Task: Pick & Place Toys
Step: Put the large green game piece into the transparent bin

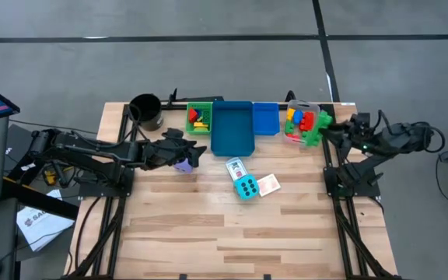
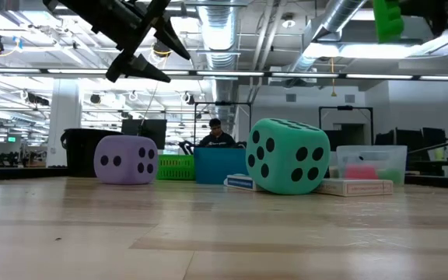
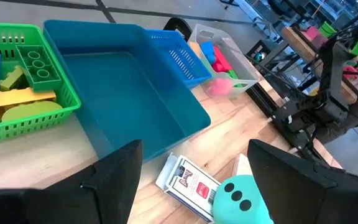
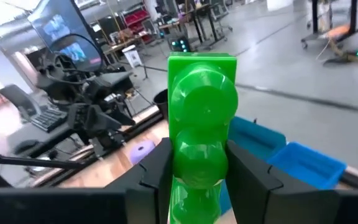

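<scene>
The right end effector (image 4: pixel 197 165) grasps a green brick (image 4: pixel 202 118) above the clear bin (image 1: pixel 302 124) at the counter's (image 1: pixel 208 225) far edge; the left end effector (image 3: pixel 194 171), released, hangs over the purple die (image 2: pixel 125 160).

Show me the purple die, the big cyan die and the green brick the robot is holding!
purple die (image 2: pixel 126 160), low view, middle of its dotted front face
cyan die (image 2: pixel 288 155), low view, centre of its front face
green brick (image 4: pixel 202 102), right wrist view, its upper round stud
</scene>
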You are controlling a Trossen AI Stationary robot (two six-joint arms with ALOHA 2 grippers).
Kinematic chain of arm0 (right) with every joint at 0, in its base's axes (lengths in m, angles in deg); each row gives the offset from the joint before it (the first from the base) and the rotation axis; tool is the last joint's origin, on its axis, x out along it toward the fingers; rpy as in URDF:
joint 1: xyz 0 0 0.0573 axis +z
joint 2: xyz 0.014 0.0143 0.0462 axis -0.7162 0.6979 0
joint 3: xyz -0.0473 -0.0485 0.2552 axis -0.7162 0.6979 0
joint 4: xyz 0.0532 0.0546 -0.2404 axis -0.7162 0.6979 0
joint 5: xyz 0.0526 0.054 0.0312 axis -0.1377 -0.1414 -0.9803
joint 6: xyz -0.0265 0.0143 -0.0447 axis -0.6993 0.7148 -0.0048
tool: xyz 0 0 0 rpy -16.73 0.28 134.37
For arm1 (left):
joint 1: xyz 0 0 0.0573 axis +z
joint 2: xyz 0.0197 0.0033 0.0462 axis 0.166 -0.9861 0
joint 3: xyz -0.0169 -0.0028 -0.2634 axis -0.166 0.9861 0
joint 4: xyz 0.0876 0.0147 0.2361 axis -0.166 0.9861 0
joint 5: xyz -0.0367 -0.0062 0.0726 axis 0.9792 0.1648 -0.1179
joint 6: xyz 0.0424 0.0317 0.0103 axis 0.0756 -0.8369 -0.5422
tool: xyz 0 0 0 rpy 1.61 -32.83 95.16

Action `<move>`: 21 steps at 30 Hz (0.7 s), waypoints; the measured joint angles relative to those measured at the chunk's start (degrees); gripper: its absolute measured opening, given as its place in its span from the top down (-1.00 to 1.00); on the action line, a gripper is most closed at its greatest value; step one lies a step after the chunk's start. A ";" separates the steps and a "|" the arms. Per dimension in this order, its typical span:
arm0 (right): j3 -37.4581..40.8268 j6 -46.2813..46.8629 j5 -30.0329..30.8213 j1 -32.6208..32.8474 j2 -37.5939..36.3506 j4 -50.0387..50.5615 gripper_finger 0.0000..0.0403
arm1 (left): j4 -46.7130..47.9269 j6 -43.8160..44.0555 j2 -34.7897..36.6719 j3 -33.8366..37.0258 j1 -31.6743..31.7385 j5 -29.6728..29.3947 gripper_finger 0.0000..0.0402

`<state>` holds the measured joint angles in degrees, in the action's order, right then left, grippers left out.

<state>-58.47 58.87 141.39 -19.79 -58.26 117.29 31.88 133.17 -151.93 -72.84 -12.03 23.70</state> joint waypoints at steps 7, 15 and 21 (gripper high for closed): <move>0.02 -0.01 -0.39 -2.63 1.95 0.51 0.44 | -0.15 -3.04 0.00 0.00 0.92 0.00 -0.42; 0.02 -0.40 -2.28 -4.85 1.81 -1.70 0.44 | -0.15 -3.08 0.00 0.00 2.72 0.57 -0.42; -0.03 -2.73 -3.39 -6.81 3.85 -4.62 0.44 | -0.15 -3.08 0.00 0.00 3.66 1.98 -0.42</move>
<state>-58.50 56.13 137.99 -26.60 -54.41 112.67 31.73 130.09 -151.93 -72.84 -8.38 25.68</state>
